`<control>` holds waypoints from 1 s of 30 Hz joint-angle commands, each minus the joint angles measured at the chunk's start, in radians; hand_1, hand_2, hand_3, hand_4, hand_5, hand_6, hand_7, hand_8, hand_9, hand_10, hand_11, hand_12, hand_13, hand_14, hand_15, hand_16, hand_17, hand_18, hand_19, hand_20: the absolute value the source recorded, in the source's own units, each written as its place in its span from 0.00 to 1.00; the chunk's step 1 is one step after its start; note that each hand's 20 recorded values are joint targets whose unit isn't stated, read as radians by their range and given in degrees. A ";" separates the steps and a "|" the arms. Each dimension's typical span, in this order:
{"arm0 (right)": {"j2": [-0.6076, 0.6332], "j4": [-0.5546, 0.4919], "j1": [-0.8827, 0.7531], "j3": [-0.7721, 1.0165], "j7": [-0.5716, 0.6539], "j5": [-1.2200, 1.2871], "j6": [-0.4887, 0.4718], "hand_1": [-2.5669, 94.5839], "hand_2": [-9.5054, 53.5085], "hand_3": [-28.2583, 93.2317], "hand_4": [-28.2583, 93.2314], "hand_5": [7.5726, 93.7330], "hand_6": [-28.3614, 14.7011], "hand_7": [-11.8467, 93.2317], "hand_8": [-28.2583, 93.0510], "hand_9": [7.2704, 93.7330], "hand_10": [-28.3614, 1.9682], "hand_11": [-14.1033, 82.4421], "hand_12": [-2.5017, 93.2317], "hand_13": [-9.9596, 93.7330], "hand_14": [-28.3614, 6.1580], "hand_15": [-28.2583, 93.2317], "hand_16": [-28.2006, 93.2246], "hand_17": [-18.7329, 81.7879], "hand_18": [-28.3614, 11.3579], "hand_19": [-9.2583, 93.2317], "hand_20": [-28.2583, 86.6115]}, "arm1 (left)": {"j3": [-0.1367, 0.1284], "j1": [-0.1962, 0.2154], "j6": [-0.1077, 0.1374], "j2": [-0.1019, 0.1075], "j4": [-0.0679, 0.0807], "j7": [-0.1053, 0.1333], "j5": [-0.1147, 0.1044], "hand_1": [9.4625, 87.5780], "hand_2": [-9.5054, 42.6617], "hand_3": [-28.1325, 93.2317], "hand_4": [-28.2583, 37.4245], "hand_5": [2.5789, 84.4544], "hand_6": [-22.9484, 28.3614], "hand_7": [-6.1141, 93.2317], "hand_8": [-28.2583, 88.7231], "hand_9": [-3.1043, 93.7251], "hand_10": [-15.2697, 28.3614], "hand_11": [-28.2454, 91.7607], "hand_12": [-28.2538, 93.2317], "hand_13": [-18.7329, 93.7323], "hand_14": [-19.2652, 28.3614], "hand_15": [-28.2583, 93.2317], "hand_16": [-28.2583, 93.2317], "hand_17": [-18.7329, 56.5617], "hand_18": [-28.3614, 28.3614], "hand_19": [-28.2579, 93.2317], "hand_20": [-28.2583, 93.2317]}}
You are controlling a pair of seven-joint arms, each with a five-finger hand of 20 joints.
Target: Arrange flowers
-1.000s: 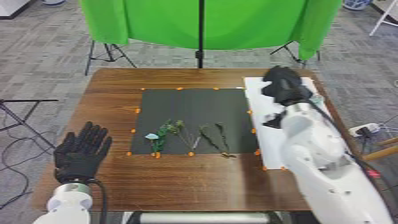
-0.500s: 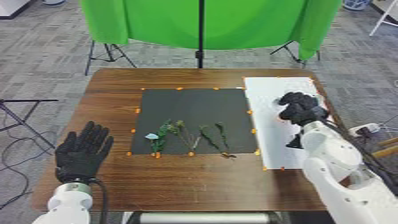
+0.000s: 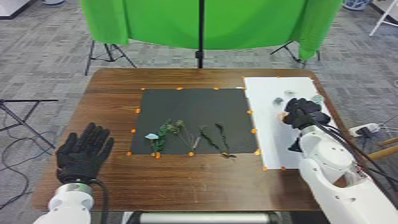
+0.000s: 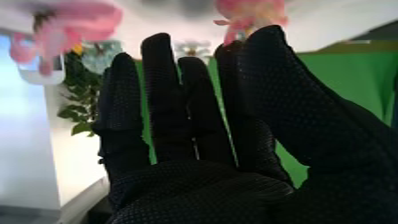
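Over the white sheet point(image 3: 269, 107), my right hand point(image 3: 305, 113) has straight, relaxed fingers; an orange-pink bloom point(image 3: 284, 118) shows beside it. In the right wrist view, past the open hand point(image 4: 200, 187), are a pink flower point(image 4: 87, 20), another pink flower point(image 4: 253, 14), a pale flower point(image 4: 103, 56) and green leaves point(image 4: 80, 97). The dark mat point(image 3: 193, 106) bears a light-blue flower point(image 3: 152, 136), thin-stemmed sprigs point(image 3: 180, 129) and dark green stems point(image 3: 209, 137). At the left, my left hand point(image 3: 82, 152) is open, palm and fingers extended.
Small pale pieces point(image 3: 290, 93) are on the white sheet's far part. Orange marks point(image 3: 138, 110) edge the mat. Beyond the brown table point(image 3: 204, 187) hangs a green cloth point(image 3: 160, 27), with a black stand point(image 3: 201, 45) in front.
My right hand has come back from the white sheet's far part toward its right edge, nearer the robot. Flowers on the dark mat and my left hand look much the same.
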 commanded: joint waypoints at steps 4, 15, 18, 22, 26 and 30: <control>-0.021 0.069 -0.003 -0.042 -0.043 0.032 0.004 0.54 0.00 0.88 0.00 0.60 0.63 0.30 0.11 0.58 0.52 0.28 0.18 0.65 0.51 0.52 0.37 0.49 0.15 0.90 0.54 | 0.010 0.009 0.063 -0.022 -0.007 -0.005 -0.025 0.24 0.50 0.91 0.00 0.55 0.66 0.20 0.16 0.45 0.72 0.49 0.33 0.44 0.76 0.63 0.15 0.14 0.76 0.59 0.37; 0.010 0.050 -0.029 -0.048 -0.047 0.019 0.146 0.66 0.00 0.80 0.00 0.79 0.68 0.54 0.25 0.93 0.58 0.25 0.45 0.82 0.64 0.51 0.56 0.53 0.16 0.92 0.56 | 0.008 0.012 0.061 -0.025 -0.005 -0.006 -0.023 0.24 0.50 0.91 0.00 0.57 0.67 0.21 0.15 0.46 0.73 0.49 0.32 0.44 0.77 0.63 0.15 0.14 0.76 0.59 0.37; 0.018 -0.006 -0.019 -0.054 -0.058 0.031 0.182 0.66 0.00 0.80 0.00 0.79 0.68 0.54 0.25 0.94 0.58 0.25 0.45 0.82 0.64 0.51 0.57 0.53 0.16 0.93 0.56 | 0.007 0.008 0.056 -0.021 -0.003 -0.006 -0.021 0.24 0.50 0.91 0.00 0.57 0.67 0.21 0.15 0.46 0.73 0.49 0.32 0.44 0.77 0.63 0.15 0.14 0.76 0.59 0.37; 0.007 -0.063 0.069 -0.144 -0.065 0.069 0.204 0.66 0.00 0.81 0.00 0.79 0.68 0.54 0.26 0.94 0.58 0.25 0.45 0.82 0.64 0.51 0.57 0.53 0.16 0.93 0.56 | -0.001 0.023 0.054 -0.016 -0.007 0.002 -0.020 0.24 0.50 0.91 0.00 0.58 0.67 0.21 0.15 0.46 0.73 0.49 0.32 0.44 0.77 0.63 0.15 0.14 0.76 0.59 0.37; -0.054 -0.057 0.225 -0.294 -0.131 0.102 0.198 0.65 0.00 0.81 0.00 0.78 0.67 0.54 0.26 0.93 0.58 0.25 0.45 0.82 0.64 0.52 0.56 0.53 0.16 0.93 0.56 | -0.007 0.046 0.057 -0.016 -0.017 0.004 -0.029 0.24 0.50 0.91 0.00 0.58 0.67 0.21 0.15 0.46 0.73 0.49 0.32 0.44 0.77 0.63 0.15 0.14 0.76 0.59 0.37; -0.175 0.033 0.361 -0.433 -0.197 0.142 0.169 0.65 0.00 0.82 0.00 0.78 0.66 0.54 0.26 0.93 0.58 0.26 0.45 0.82 0.64 0.52 0.56 0.53 0.16 0.93 0.56 | -0.007 0.049 0.065 -0.013 -0.018 0.011 -0.026 0.24 0.50 0.91 0.00 0.58 0.67 0.21 0.15 0.46 0.73 0.49 0.32 0.44 0.77 0.63 0.15 0.14 0.76 0.59 0.37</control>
